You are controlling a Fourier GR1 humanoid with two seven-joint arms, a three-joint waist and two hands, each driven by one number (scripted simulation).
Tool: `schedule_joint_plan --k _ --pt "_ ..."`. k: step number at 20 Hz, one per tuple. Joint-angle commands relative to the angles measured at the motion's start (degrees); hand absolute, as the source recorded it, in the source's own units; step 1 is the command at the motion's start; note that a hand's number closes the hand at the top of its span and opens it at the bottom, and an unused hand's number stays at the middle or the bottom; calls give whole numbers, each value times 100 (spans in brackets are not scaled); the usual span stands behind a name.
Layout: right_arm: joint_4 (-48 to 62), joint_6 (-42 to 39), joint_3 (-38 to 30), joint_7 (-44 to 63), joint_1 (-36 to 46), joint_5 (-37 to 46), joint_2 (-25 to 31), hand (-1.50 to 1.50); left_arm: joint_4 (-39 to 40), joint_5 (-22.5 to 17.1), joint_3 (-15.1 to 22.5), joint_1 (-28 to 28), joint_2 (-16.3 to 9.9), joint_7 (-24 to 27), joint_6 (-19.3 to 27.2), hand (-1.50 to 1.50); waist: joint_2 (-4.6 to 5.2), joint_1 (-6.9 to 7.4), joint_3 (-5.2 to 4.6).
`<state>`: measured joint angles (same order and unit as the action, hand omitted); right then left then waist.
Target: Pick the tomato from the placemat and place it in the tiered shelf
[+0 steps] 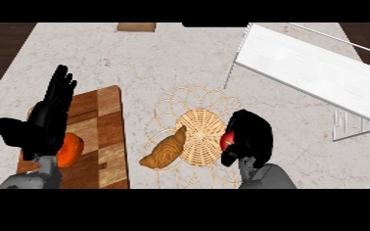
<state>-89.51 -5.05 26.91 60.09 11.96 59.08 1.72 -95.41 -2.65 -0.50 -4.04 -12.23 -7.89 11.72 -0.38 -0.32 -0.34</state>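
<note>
Here, at five o'clock, the tomato [227,140] is seen clasped in the curled right hand [249,137] at the placemat [189,127] edge. Smooth, soft skin is judged bruisable; its round sides suit holding. A croissant [166,151] lies beside it. At eight o'clock the left hand [47,120] rests released over a cutting board [104,132] and an orange fruit [70,150]. The tiered shelf [311,73] stands at two o'clock on the surface [159,58].

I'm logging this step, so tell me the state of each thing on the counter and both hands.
tomato: gripped by the right hand, at the placemat's right edge
right hand: curled round the tomato
left hand: open, fingers up, resting
croissant: lying on the placemat
tiered shelf: nothing visible on it
</note>
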Motion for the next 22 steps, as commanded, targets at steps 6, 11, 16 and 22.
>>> schedule_joint_plan --k 6,11,16,22 --pt "-1582 1059 103 1611 1063 459 -167 150 57 31 -87 6 10 18 40 0 -16 16 27" --pt "-2314 390 -227 2318 1509 1390 -169 150 -79 -34 -105 54 -93 -97 -90 0 -61 -59 18" --pt "-2654 -622 -583 2407 1774 1906 -169 150 -101 -56 -97 41 14 -141 -36 0 -31 -65 19" --pt "-2757 -796 -1352 1996 1968 1984 -170 150 56 65 31 145 181 216 -42 0 18 -3 25"
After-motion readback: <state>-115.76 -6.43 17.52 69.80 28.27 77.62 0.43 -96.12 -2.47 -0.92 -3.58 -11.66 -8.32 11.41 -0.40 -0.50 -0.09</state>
